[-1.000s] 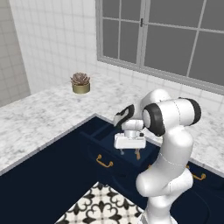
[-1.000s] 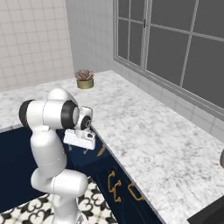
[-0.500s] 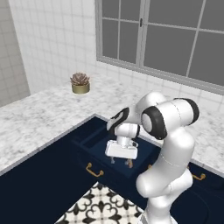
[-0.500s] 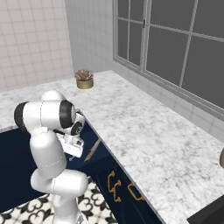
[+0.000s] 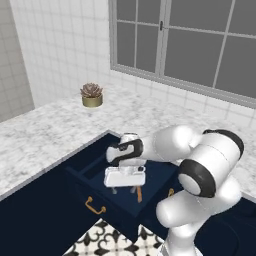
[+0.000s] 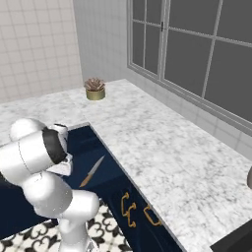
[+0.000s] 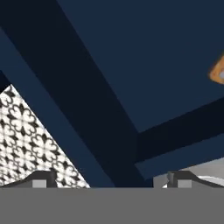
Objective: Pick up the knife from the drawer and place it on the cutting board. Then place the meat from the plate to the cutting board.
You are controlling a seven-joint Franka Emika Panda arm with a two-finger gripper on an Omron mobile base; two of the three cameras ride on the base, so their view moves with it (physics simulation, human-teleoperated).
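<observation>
The pincer [image 5: 124, 188] hung spread over the open drawer [image 5: 100, 172], with the knife [image 5: 139, 192] lying on the drawer floor just at its 3 o'clock, so a good grasp called for sliding sideways to straddle the handle before descending.

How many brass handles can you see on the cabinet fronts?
4: one on the open drawer's front, three close together below the counter edge in the right base view. Others may be hidden behind the arm.

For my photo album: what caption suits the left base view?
White robot arm hovering its open gripper over a pulled-out navy drawer, beside the wooden-handled knife inside.
</observation>
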